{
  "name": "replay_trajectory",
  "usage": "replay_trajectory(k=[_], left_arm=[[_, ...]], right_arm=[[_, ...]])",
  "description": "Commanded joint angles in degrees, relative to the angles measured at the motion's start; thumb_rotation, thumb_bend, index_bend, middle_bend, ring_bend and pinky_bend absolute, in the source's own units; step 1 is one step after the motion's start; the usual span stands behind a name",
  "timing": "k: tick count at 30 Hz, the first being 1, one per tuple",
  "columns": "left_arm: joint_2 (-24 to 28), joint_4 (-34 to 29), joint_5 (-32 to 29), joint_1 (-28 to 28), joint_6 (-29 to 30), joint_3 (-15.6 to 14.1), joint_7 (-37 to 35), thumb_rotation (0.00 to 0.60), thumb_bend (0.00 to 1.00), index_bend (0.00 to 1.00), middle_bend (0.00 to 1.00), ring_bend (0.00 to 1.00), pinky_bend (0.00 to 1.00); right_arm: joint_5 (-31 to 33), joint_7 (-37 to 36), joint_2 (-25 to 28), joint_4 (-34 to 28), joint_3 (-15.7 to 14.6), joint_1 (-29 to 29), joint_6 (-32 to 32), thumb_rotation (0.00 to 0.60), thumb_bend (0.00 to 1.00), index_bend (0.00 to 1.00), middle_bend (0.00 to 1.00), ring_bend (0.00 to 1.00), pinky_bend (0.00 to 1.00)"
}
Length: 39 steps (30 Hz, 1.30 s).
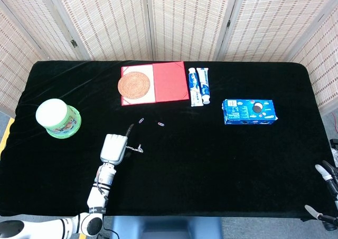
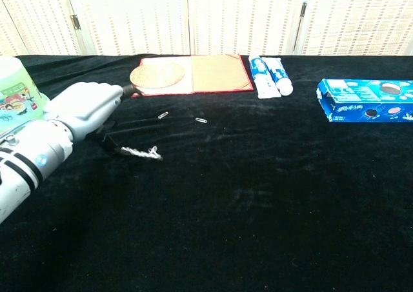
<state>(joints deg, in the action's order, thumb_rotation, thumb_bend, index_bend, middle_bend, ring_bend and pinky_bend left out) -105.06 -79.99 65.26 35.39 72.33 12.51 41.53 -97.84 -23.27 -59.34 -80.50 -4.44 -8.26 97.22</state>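
- Left hand (image 1: 113, 148), fingers spread, holds nothing above the black table (image 1: 222, 160).
- Two paper clips (image 1: 141, 121) lie at its 1 o'clock, near the red folder (image 1: 169, 80).
- Right hand (image 1: 323, 194) is barely visible; its fingers are spread.

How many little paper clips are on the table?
2. One clip lies just below the red folder; the other clip sits a bit to its right. Both lie beyond the left hand. More could hide under it.

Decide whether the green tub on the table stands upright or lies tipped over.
Upright. The green tub rests on its wider base, its white lid facing up; the chest view shows its side wall standing vertical.
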Motion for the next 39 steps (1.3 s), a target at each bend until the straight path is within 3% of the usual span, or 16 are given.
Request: replay_trajectory(k=[1,8,10,11,12,15,19,22,25,30,33,39], left_arm=[[0.54,-0.63,-0.12,0.05,-0.1,0.02,0.24,0.6,0.09,0.0,1.0,1.0,1.0],[5.55,-8.36,0.46,-1.32,0.28,-1.78,1.21,0.6,0.09,0.0,1.0,1.0,1.0],[9.33,-13.19,1.92,-2.84,1.14,-3.59,0.69,0.6,0.09,0.0,0.94,0.98,1.0],[11.28,-15.36,2.82,-3.71,1.66,-4.62,0.14,0.6,0.09,0.0,0.85,0.94,0.96],[14.07,-18.15,4.25,-5.09,2.61,-6.2,-0.84,0.6,0.1,0.0,0.72,0.83,0.89],[20.96,-23.18,9.85,-9.57,6.83,-11.0,-5.24,0.6,0.1,0.0,0.38,0.46,0.57],[28.33,-24.01,18.81,-16.66,14.39,-18.17,-14.96,0.6,0.11,0.0,0.12,0.16,0.24],[32.81,-20.95,24.05,-22.3,19.59,-24.01,-24.8,0.6,0.11,0.0,0.06,0.06,0.07],[34.53,-15.93,24.3,-27.91,23.43,-27.37,-30.02,0.6,0.11,0.0,0.01,0.0,0.01],[32.24,-6.9,26.87,-33.19,28.16,-27.64,-31.69,0.6,0.11,0.0,0.0,0.0,0.0],[32.32,-6.77,28.08,-34.19,29.57,-26.79,-31.97,0.6,0.11,0.0,0.0,0.0,0.0],[33.96,-8.75,28.78,-34.88,25.83,-27.51,-30.22,0.6,0.11,0.0,0.0,0.0,0.0]], right_arm=[[0.12,0.14,-0.02,-0.1,-0.06,-0.01,-0.05,0.6,0.1,0.0,0.0,0.0,0.0],[0.19,0.16,-0.01,-0.07,-0.18,0.1,-0.08,0.6,0.1,0.0,0.0,0.0,0.0],[0.14,0.03,0.02,0.04,-0.23,0.06,0.09,0.6,0.1,0.0,0.0,0.0,0.0],[0.1,-0.03,0.03,0.1,-0.26,0.04,0.18,0.6,0.1,0.0,0.0,0.0,0.0],[0.09,-0.03,0.0,0.21,-0.27,0.0,0.29,0.6,0.1,0.0,0.0,0.0,0.0],[0.05,0.23,-0.11,0.28,-0.37,-0.05,0.34,0.6,0.1,0.0,0.0,0.0,0.0],[-0.79,1.54,-0.34,-0.04,-0.86,-0.11,0.41,0.6,0.1,0.0,0.0,0.0,0.0],[-1.86,3.41,-0.75,-0.09,-1.23,-0.36,1.08,0.6,0.1,0.0,0.0,0.0,0.0],[-2.41,4.97,-1.23,-0.23,-1.54,-0.46,1.1,0.6,0.1,0.0,0.0,0.0,0.0],[-4.13,9.25,-2.58,-0.68,-2.25,-1.33,2.35,0.6,0.1,0.0,0.0,0.0,0.0],[-6.31,10.73,-3.08,-0.13,-3.28,-1.91,3.54,0.6,0.1,0.0,0.0,0.0,0.0],[-8.05,12.75,-4.01,1.06,-4.25,-3.36,5.79,0.6,0.1,0.0,0.0,0.0,0.0]])
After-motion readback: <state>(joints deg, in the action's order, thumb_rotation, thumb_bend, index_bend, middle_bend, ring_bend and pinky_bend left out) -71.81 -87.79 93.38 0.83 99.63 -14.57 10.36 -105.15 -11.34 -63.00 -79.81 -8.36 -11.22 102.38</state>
